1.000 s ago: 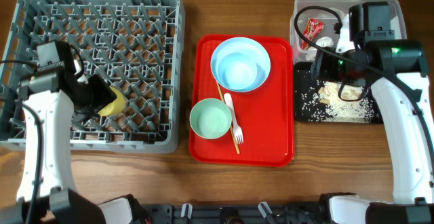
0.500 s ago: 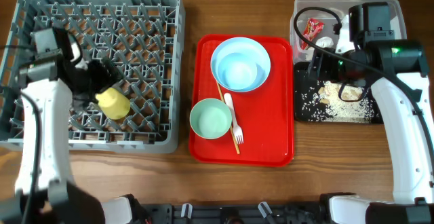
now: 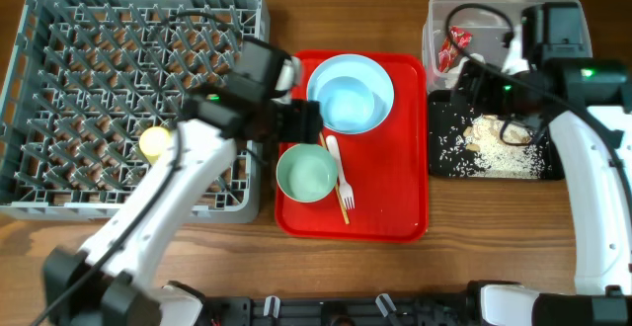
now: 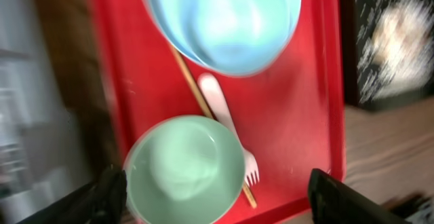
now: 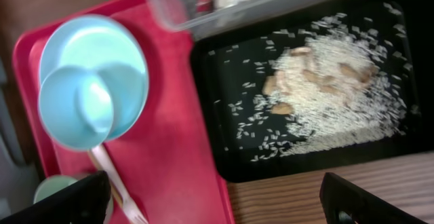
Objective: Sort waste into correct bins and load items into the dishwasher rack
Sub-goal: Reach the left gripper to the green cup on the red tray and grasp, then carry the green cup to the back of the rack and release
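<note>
The small yellow cup (image 3: pixel 153 143) lies in the big grey plastic rack (image 3: pixel 138 207) at 9 o'clock. The rice bits (image 3: pixel 494 133) are in the flat black tray (image 3: pixel 441 128) at 3 o'clock. The round blue plate (image 3: pixel 341 66), green bowl (image 3: pixel 306 173) and white fork (image 3: pixel 339 173) wait on the red tray (image 3: pixel 395 188). The left claw (image 4: pixel 215 190) and the right claw (image 5: pixel 213 183) are open and empty.

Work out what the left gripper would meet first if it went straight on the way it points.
Most likely the green bowl: in the wrist view it sits between the open fingers, straight ahead. The fork lies just beside it. Depth is unclear.
</note>
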### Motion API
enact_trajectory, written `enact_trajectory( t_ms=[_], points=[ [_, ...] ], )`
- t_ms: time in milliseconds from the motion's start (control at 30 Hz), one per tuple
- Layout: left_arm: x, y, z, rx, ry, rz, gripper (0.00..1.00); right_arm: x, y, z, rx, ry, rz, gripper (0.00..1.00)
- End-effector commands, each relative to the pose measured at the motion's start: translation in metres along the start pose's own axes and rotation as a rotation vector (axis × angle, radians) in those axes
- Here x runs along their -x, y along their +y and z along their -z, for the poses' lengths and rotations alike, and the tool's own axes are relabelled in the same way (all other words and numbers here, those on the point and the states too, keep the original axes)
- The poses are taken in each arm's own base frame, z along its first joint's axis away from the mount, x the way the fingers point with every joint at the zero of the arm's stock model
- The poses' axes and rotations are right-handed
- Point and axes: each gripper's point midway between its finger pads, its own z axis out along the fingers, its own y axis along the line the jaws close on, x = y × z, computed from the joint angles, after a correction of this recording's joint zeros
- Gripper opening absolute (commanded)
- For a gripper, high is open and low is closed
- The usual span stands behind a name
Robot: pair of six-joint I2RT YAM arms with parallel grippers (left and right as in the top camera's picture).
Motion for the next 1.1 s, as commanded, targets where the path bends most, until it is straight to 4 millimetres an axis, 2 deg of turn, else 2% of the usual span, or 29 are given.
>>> enact_trajectory(
  t_ms=[0,167,200,267,300,400,500,633,733,833,900,967,1067],
  points=[
    [-0.032,-0.015,-0.049,0.045,0.148,-0.074,0.81,0.005,-0.02,-0.003,-0.006,0.012,-0.117,1.0],
    [-0.067,-0.017,-0.1,0.107,0.298,-0.126,0.7,0.005,-0.028,-0.002,-0.016,0.016,-0.113,1.0],
    [-0.072,-0.017,-0.107,0.114,0.317,-0.133,0.64,0.005,-0.028,-0.002,-0.016,0.017,-0.112,1.0],
    [-0.083,-0.014,-0.121,0.136,0.363,-0.14,0.46,0.005,-0.028,-0.002,-0.016,0.016,-0.113,1.0],
    [-0.085,-0.013,-0.123,0.139,0.372,-0.139,0.41,0.005,-0.028,-0.002,-0.016,0.017,-0.113,1.0],
    [-0.085,-0.011,-0.125,0.152,0.37,-0.141,0.18,0.005,-0.028,-0.002,-0.016,0.017,-0.113,1.0],
    [-0.084,-0.009,-0.125,0.162,0.367,-0.143,0.04,0.005,-0.028,-0.002,-0.016,0.017,-0.113,1.0],
    [-0.081,-0.011,-0.121,0.157,0.354,-0.137,0.04,0.004,-0.028,-0.002,-0.017,0.021,-0.113,1.0],
    [-0.059,-0.024,-0.095,0.125,0.284,-0.138,0.04,0.003,-0.028,-0.002,-0.018,0.024,-0.091,1.0],
    [-0.025,-0.038,-0.047,0.072,0.154,-0.138,0.04,0.003,-0.028,-0.002,-0.018,0.024,-0.088,1.0],
    [-0.002,-0.039,-0.014,0.038,0.046,-0.121,0.04,0.003,-0.028,-0.002,-0.018,0.024,-0.088,1.0],
    [0.022,-0.028,0.022,0.018,-0.077,-0.078,0.04,0.003,-0.028,-0.002,-0.018,0.024,-0.088,1.0],
    [0.054,0.002,0.073,-0.046,-0.229,-0.056,0.04,0.003,-0.028,-0.002,-0.018,0.024,-0.088,1.0]
  ],
)
